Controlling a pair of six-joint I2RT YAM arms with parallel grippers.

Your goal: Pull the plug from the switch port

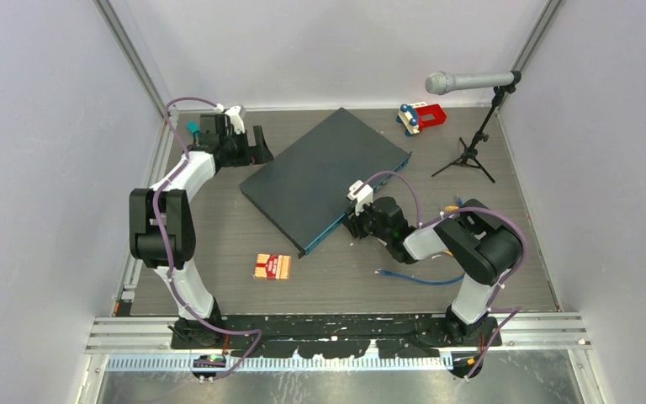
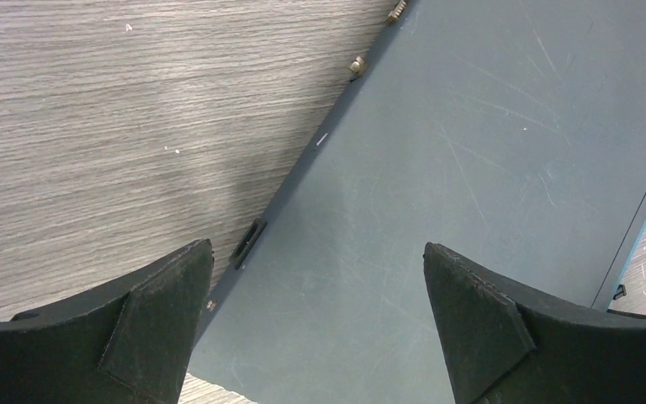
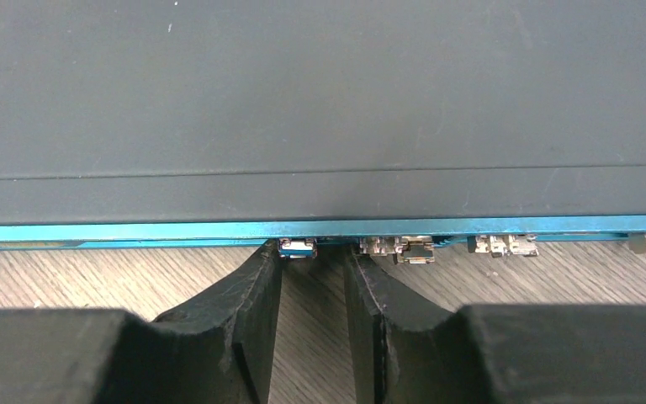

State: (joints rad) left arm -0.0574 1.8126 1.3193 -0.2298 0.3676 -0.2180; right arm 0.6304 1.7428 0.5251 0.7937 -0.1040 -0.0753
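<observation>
Your right pincer (image 3: 313,252), half-closed and empty, has the plug (image 3: 296,247) off-centre at the front edge of the switch (image 3: 320,101) on the table (image 1: 336,282) — close askew and it may slip, dragging the switch under your wide-open, empty left pincer (image 2: 315,248).

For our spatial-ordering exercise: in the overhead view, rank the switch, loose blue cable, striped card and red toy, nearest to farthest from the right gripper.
1. switch, at the right gripper's fingertips.
2. blue cable, nearer the bases.
3. striped card, toward the left.
4. red toy, far edge.
</observation>
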